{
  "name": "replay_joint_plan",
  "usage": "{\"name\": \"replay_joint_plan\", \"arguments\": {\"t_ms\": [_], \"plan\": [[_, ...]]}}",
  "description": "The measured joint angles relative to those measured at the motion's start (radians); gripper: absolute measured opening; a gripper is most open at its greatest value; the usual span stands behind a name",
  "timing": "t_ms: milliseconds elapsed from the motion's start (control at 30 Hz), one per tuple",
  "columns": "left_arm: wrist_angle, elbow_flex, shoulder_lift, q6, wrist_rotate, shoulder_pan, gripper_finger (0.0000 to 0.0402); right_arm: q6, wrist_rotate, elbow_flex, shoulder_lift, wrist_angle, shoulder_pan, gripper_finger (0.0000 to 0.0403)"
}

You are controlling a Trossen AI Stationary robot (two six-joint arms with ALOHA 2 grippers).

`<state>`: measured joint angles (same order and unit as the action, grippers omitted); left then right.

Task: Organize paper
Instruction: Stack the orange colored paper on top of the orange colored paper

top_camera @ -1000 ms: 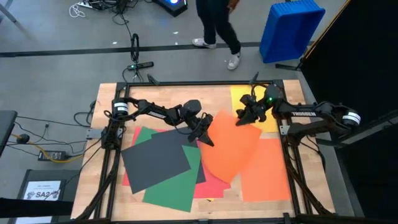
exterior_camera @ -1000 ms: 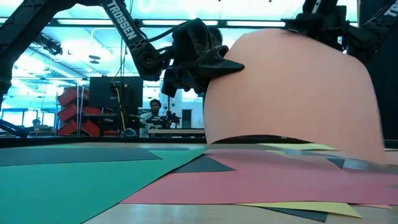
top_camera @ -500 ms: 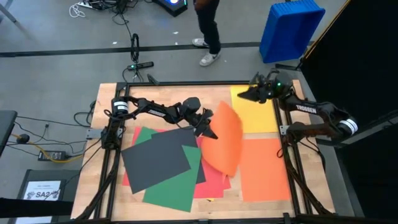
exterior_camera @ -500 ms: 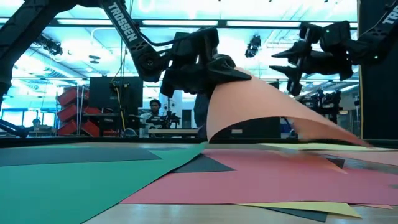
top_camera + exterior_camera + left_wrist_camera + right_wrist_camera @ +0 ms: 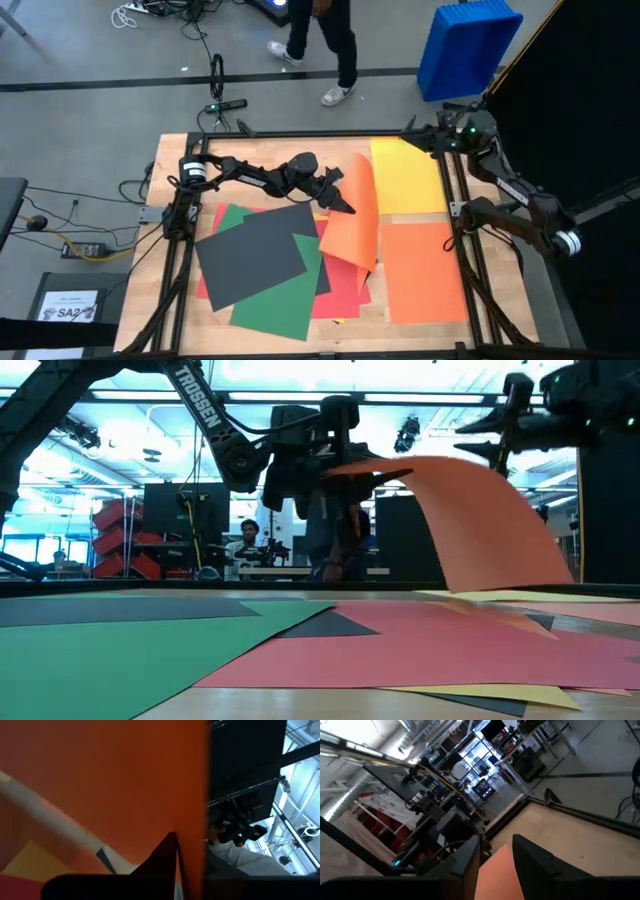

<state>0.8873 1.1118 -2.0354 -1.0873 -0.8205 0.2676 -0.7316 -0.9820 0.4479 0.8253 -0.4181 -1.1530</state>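
Note:
An orange sheet (image 5: pixel 358 218) hangs curled up over the middle of the table, held by my left gripper (image 5: pixel 342 203). In the low view the orange sheet (image 5: pixel 490 520) arches over from the left gripper (image 5: pixel 375 468) and hangs above the table. My right gripper (image 5: pixel 443 140) is open and hovers over the far right corner, touching nothing. Lying flat are a yellow sheet (image 5: pixel 405 175), a second orange sheet (image 5: pixel 425 272), a dark grey sheet (image 5: pixel 250 255), a green one (image 5: pixel 275 300) and a red one (image 5: pixel 340 298). My left gripper pinches the orange sheet's raised edge (image 5: pixel 392 463), one layer, coming level from the table's left side. One dark finger (image 5: pixel 165 855) lies against the sheet's face. That edge is lifted clear. The sheet bows over toward the right, and its lower edge (image 5: pixel 368 268) hangs above the flat sheets.
The black table frame (image 5: pixel 455 215) runs along the right edge, beside the right arm. A blue bin (image 5: pixel 468 45) stands on the floor beyond the far right corner. A person (image 5: pixel 325 40) walks beyond the far edge. Bare wood (image 5: pixel 270 155) shows at the far left.
My right gripper has let go of the orange sheet and drawn back up toward the far right corner. The freed side of the sheet has dropped and swung left, so the wide bow has narrowed into an upright curl hanging from my left gripper, which has shifted slightly toward the far edge.

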Motion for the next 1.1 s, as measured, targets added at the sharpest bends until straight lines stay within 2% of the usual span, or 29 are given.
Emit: {"name": "replay_joint_plan", "arguments": {"t_ms": [133,267,333,400,500,800,1100], "plan": [[-0.002,0.025,0.0,-0.018,0.014,0.0,0.0,0.074,0.042,0.086,-0.087,0.197,0.023,0.0086],[-0.001,0.057,0.0,-0.025,0.023,0.0,0.0,0.23,0.102,0.187,-0.127,0.511,0.04,0.0079],[-0.002,0.071,0.0,-0.037,0.029,-0.004,0.0,0.357,0.188,0.237,-0.136,0.724,0.054,0.0076],[-0.004,0.086,0.0,-0.044,0.049,-0.01,0.0,0.488,0.321,0.284,-0.139,0.925,0.076,0.0073],[-0.003,0.107,0.0,-0.05,0.081,-0.031,0.0,0.611,0.513,0.334,-0.139,1.138,0.113,0.007],[-0.007,0.155,0.0,-0.042,0.247,-0.126,0.0,0.679,0.779,0.429,-0.16,1.317,0.168,0.0058],[-0.046,0.155,-0.003,-0.014,0.434,-0.229,0.0,0.693,0.806,0.591,-0.123,1.389,0.207,0.005]]}}
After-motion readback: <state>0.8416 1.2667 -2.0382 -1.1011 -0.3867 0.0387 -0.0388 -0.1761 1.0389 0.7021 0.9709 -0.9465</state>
